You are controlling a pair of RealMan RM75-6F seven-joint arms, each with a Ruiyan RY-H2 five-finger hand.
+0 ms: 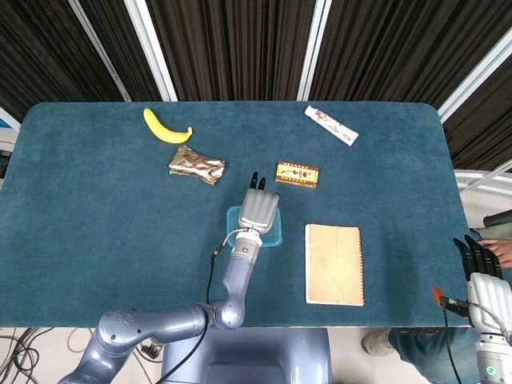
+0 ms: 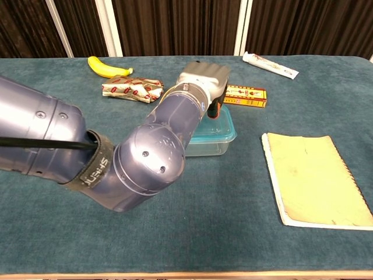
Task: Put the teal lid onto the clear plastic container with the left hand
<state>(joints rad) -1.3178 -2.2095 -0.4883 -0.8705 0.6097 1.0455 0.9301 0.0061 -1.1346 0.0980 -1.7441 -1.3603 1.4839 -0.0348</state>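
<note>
left hand (image 1: 259,211) lies palm-down over the teal lid (image 2: 224,129), which sits on the clear plastic container (image 2: 210,146) at table centre; whether the fingers grip it cannot be told. lid likely light, thin, flexible: press its rim at 3 and 9 o'clock.

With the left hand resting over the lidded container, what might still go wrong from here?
The left hand covers the teal lid, so a badly seated far edge could go unnoticed. Lifting away might drag the lid or shift the clear plastic container. The small yellow box lies close beyond the fingers and could get nudged.
</note>
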